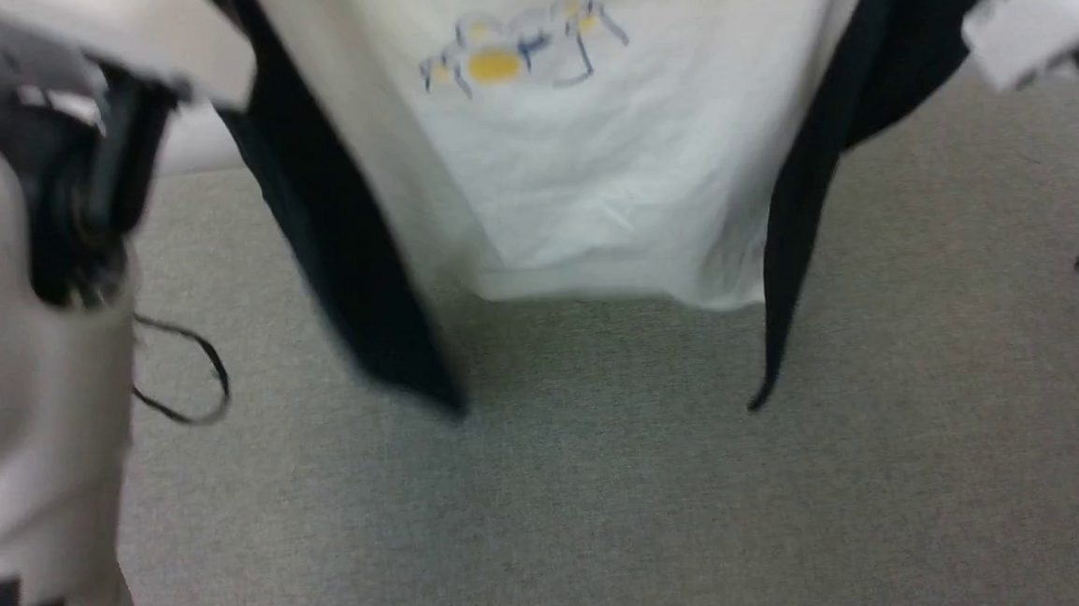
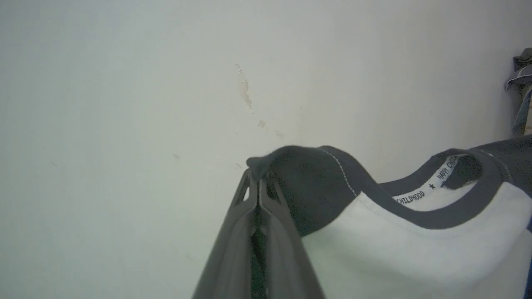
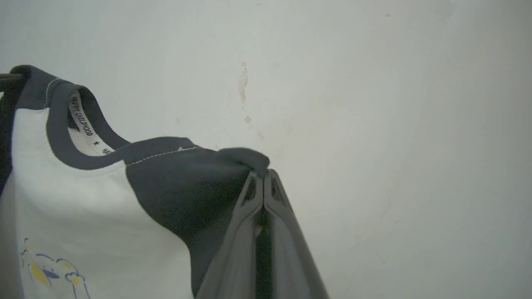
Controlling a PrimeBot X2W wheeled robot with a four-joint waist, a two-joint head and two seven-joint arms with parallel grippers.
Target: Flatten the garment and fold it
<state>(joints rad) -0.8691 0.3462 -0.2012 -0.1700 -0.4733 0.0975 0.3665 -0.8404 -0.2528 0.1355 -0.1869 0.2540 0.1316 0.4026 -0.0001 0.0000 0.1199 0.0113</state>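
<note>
Pale casing of the left forearm (image 1: 28,372) fills the near left of the head view, with a thin black cable (image 1: 193,380) looping out beside it. A white piece of the right arm (image 1: 1037,20) shows at the upper right. Between the two arms hangs the garment (image 1: 588,178), spread across its width and blurred. Its white body faces the camera, with the yellow-and-blue print (image 1: 510,56) high on the front. One black sleeve (image 1: 340,259) hangs down on the robot's left and the other sleeve (image 1: 807,230) on its right, both reaching lower than the white hem (image 1: 614,289). Beneath lies a grey woven surface (image 1: 609,524); I cannot tell whether the sleeve ends touch it.

In the left wrist view the left gripper (image 2: 258,182) has its jaws pressed together, pinching the black fabric at one shoulder of the garment. The dark neckband (image 2: 440,220) curves away just beyond, and a white label tape (image 2: 432,185) inside it reads "HAPPY CHILDHOOD".

In the right wrist view the right gripper (image 3: 263,176) has its jaws likewise closed tight, pinching the black fabric at the other shoulder.

Behind the garment stands a plain pale wall (image 2: 124,104) with a small chipped mark (image 2: 244,89). A scrap of grey-blue cloth (image 2: 521,83) shows at the left wrist view's far right edge, too small to identify.
</note>
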